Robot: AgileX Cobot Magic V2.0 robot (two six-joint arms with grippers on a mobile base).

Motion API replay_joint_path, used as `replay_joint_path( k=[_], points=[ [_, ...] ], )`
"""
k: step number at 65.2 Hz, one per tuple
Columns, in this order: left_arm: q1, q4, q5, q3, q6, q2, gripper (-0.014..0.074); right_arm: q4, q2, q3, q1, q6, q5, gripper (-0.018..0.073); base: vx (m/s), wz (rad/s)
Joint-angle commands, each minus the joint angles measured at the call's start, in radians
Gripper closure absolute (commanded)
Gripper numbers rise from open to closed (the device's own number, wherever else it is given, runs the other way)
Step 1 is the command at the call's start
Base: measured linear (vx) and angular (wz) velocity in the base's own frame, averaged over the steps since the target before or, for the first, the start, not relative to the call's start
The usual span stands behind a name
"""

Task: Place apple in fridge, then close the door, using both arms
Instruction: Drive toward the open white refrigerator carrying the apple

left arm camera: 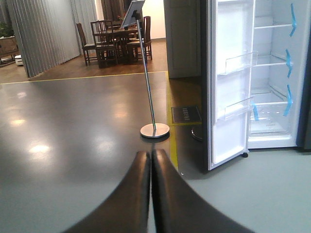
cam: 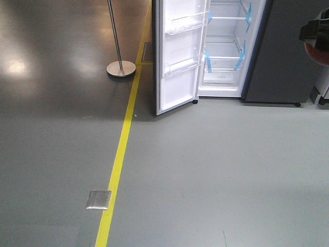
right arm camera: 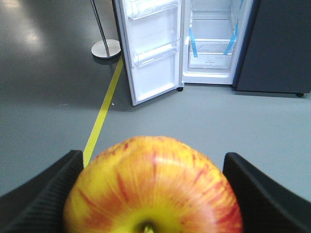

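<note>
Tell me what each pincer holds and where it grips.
The right pincer holds the apple by its opposite sides; the left pincer is shut, empty.

We note the apple (right arm camera: 153, 187) skin smooth and glossy; finger pads (right arm camera: 43, 194) matt black, finely ribbed; door bins (cam: 187, 23) clear plastic; pole (cam: 114, 31) polished metal; floor (cam: 205, 170) semi-gloss.

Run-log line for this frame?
right gripper: shut on apple | left gripper: shut, empty | door: open | fridge: apple not yet inside
</note>
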Motion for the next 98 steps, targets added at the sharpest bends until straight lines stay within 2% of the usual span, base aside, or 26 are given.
replay_joint_path(
  k=[1,98],
  points=[
    [-0.005,-0.002,-0.077,0.016,-0.006,-0.016,0.0603,0.005,-0.028,-0.035,-0.002,-0.009,-0.081,0.0331,0.25,-0.02],
    [-0.005,-0.002,-0.077,0.016,-0.006,-0.016,0.0603,0.005,-0.028,-0.035,-0.002,-0.009,-0.084,0.0331,0.21,-0.03]
  ],
)
